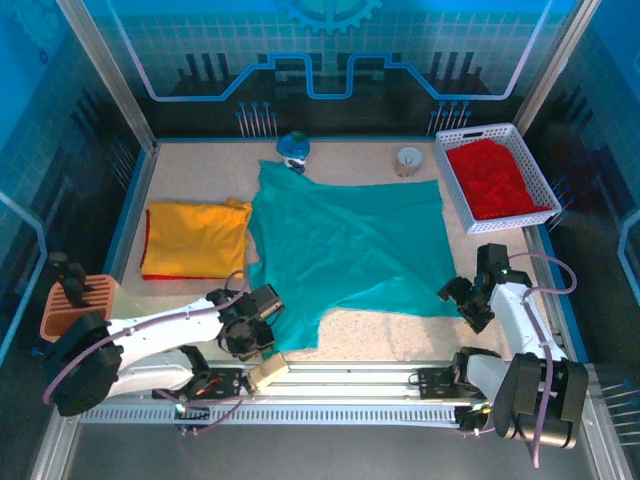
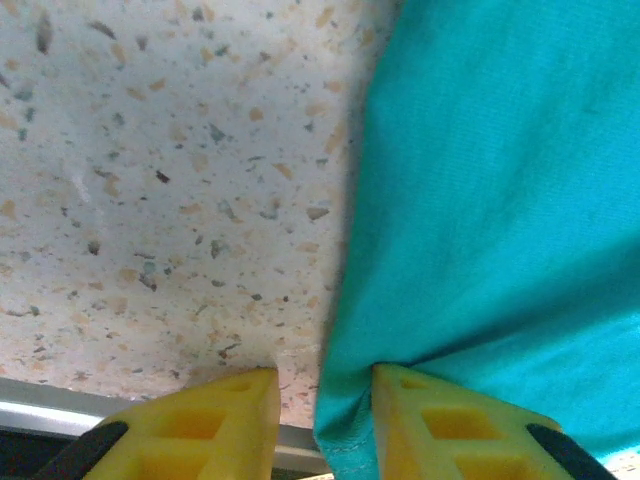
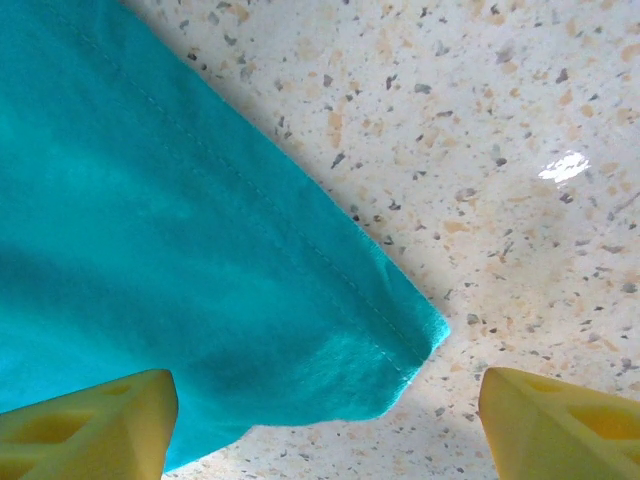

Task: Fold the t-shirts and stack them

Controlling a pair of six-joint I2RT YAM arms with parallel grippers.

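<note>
While the left jaws stand narrowly apart around the near-left hem of the teal t-shirt, bare surface showing beside the cloth and nothing clamped, the right jaws gape wide astride its near-right corner, holding nothing. The soft, matte knit, stitched along its hem, spreads flat and rumpled away from both arms across the speckled tabletop, its near edge running between them, each arm at its own corner. A folded yellow t-shirt lies just left; a red t-shirt fills a white basket far right.
</note>
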